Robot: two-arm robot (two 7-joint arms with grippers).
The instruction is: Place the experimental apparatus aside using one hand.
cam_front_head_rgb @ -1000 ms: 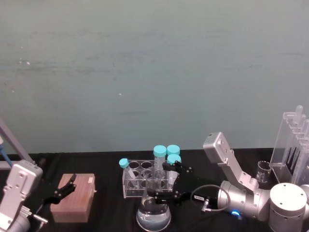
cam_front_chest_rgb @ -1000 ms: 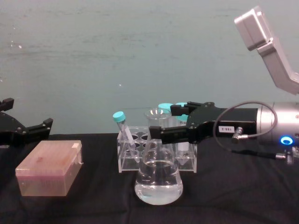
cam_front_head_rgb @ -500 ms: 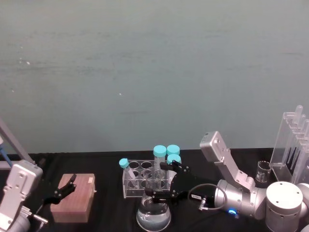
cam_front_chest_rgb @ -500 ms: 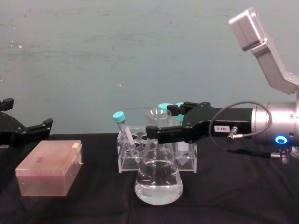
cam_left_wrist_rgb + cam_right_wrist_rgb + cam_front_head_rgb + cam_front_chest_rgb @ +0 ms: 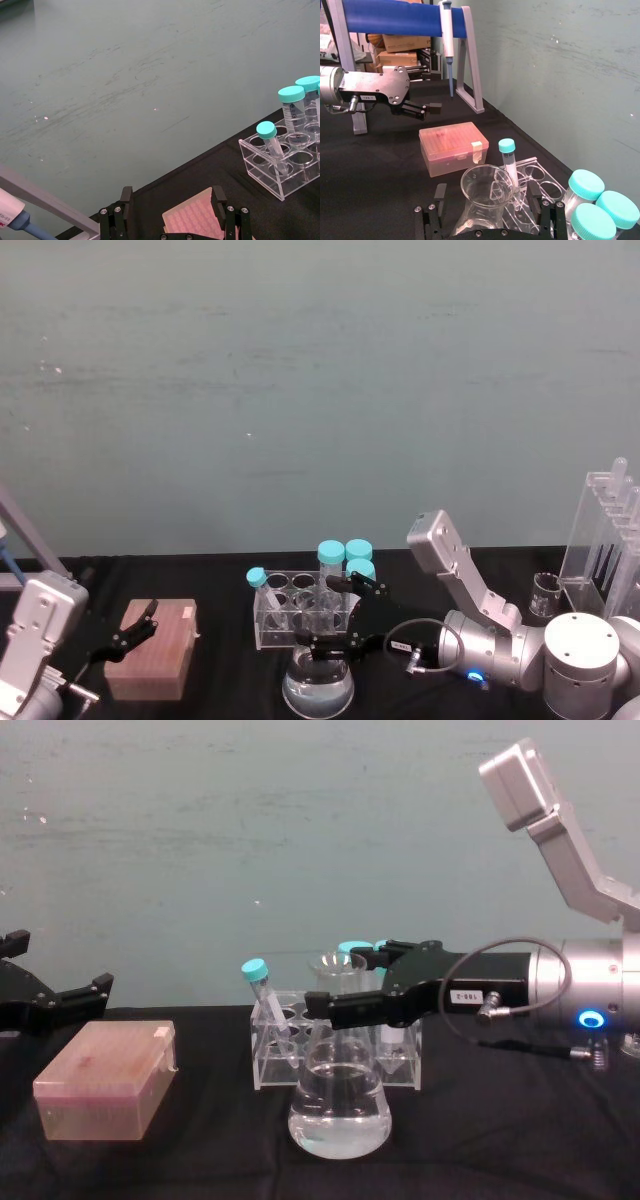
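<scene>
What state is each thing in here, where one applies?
Clear glass conical flask: upright, uncapped, part-filled with clear liquid.
Right black two-finger gripper: open, straddling the flask's neck.
Pink translucent plastic box: lid shut.
Left black two-finger gripper: open, near the box.
Teal-capped tubes in clear rack: capped; smallest one leaning.

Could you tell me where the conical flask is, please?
Head view: the conical flask stands front centre, just before the tube rack, its neck inside the open right gripper.
</scene>
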